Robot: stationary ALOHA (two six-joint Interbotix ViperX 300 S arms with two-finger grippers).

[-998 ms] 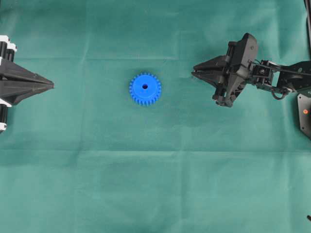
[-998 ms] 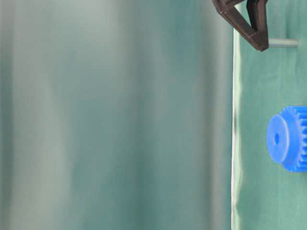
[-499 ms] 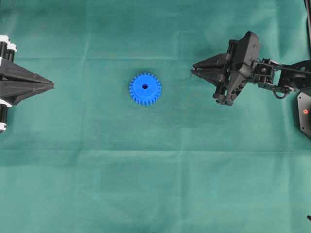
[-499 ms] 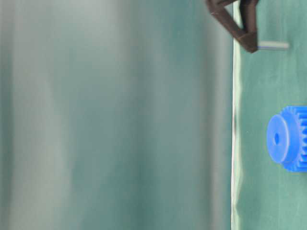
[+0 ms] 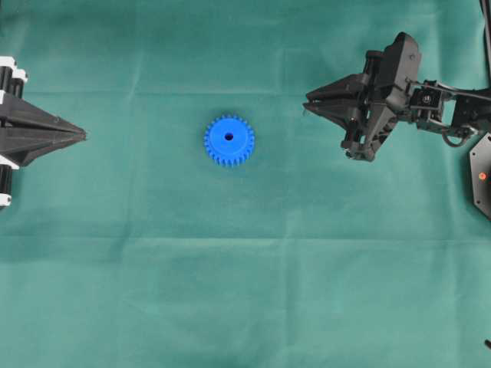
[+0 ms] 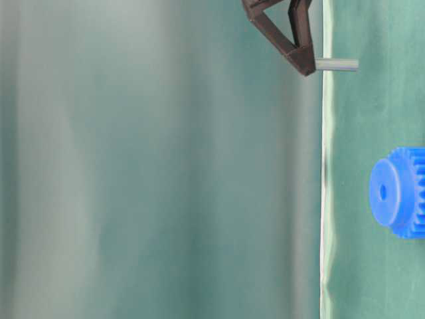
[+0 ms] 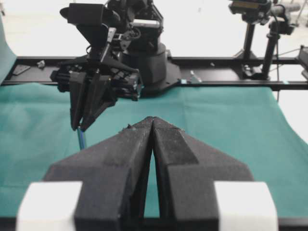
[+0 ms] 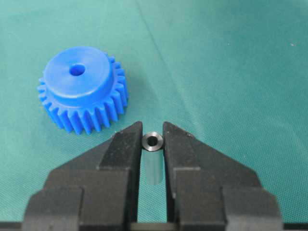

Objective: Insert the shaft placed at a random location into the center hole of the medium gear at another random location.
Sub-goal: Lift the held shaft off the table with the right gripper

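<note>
One pin (image 8: 153, 153) sits clamped in the right claw (image 8: 153, 139) above the worktop (image 5: 230, 291); the gear's (image 5: 229, 140) hole (image 5: 229, 136) is empty; left claw (image 7: 153, 126) clenched.

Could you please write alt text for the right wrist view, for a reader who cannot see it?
The right end effector grips the shaft between its black fingers, end-on to the camera. The medium gear lies ahead on the green cloth, its center hole empty.

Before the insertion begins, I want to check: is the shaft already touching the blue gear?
Apart. The right wrist view shows the shaft clamped in the right hand, with bare green cloth between it and the gear.
</note>
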